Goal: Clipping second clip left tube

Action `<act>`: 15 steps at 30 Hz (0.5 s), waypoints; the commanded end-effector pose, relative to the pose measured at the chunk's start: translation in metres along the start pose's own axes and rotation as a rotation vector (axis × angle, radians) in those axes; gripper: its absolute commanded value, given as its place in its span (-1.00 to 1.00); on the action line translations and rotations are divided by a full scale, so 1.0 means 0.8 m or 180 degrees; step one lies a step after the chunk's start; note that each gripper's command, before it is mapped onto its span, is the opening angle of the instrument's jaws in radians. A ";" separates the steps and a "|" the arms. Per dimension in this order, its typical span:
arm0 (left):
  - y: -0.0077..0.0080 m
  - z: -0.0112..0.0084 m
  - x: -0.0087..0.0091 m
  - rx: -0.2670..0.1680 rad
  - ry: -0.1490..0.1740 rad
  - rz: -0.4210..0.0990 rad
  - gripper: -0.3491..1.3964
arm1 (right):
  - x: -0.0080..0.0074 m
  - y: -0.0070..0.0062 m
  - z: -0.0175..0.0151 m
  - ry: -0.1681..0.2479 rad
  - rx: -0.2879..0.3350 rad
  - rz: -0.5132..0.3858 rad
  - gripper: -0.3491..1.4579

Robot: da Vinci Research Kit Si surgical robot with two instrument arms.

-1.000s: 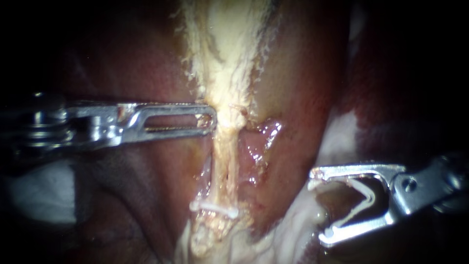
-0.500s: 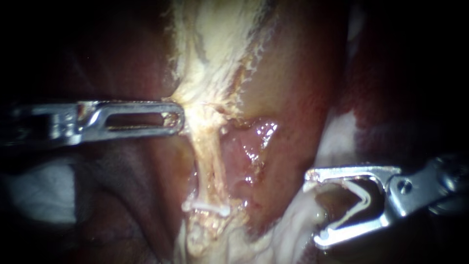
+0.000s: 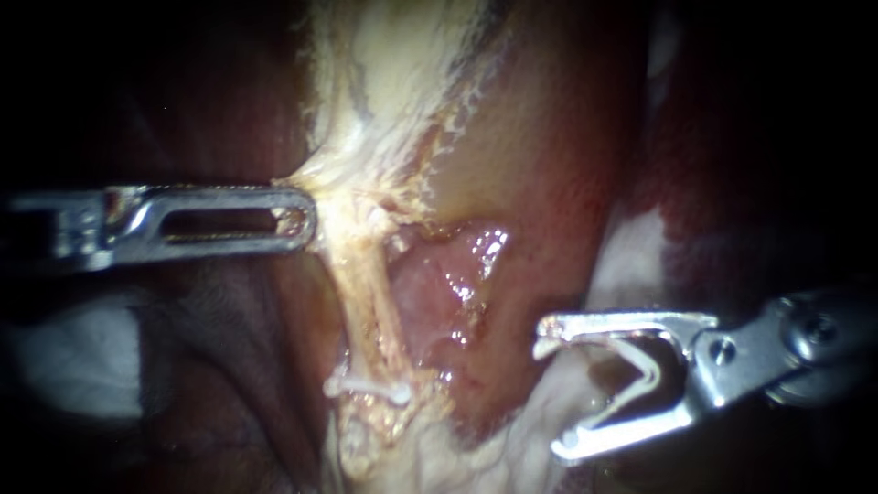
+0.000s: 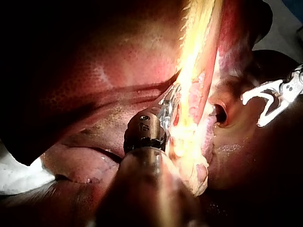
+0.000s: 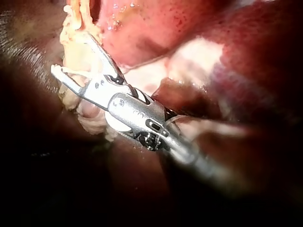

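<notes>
- Nearest, at the lower right of the endoscope view, the right instrument is seen with its jaws spread wide in a V. A white clip, itself open, is cradled between them, 1 leg against each jaw.
- Only in the right wrist view is the right instrument seen overlapping frayed pale tissue ahead of its jaws; contact cannot be judged there. In the endoscope view the jaws are seen clear of the tube, to its right.
- At mid left, the left instrument is seen with its jaws pressed flat together on the edge of the pale tissue, which is drawn into a point toward them.
- Only in the left wrist view is the left instrument shown lying alongside that pale tissue, with the right instrument beyond it and well apart.
- The tube is found at centre frame: 1 thin, stringy, yellowish strand, stretched taut from the gripped tissue down toward the lower centre.
- A seated clip, a short white bar, is seen across the tube near its lower end.
- A pale fold lies between the tube's lower end and the right jaws.
- Behind the tube, a wet pink bed glistens.
- Farthest, dark red liver fills the right; blurred white material at lower left cannot be identified.
</notes>
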 end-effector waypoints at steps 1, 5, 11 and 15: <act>0.0000 0.0000 0.0000 0.0001 0.0000 0.0000 -1.00 | -0.0001 0.0002 0.0007 -0.0001 -0.0011 0.0039 0.05; 0.0000 0.0000 0.0000 0.0001 -0.0001 0.0000 -1.00 | -0.0011 0.0019 0.0041 -0.0011 -0.0059 0.0190 0.05; -0.0003 -0.0002 0.0001 -0.0003 -0.0003 -0.0002 -1.00 | -0.0034 0.0041 0.0085 -0.0101 -0.0102 0.0444 0.05; -0.0004 -0.0003 0.0002 -0.0005 -0.0005 -0.0003 -1.00 | -0.0045 0.0052 0.0108 -0.0129 -0.0130 0.0512 0.05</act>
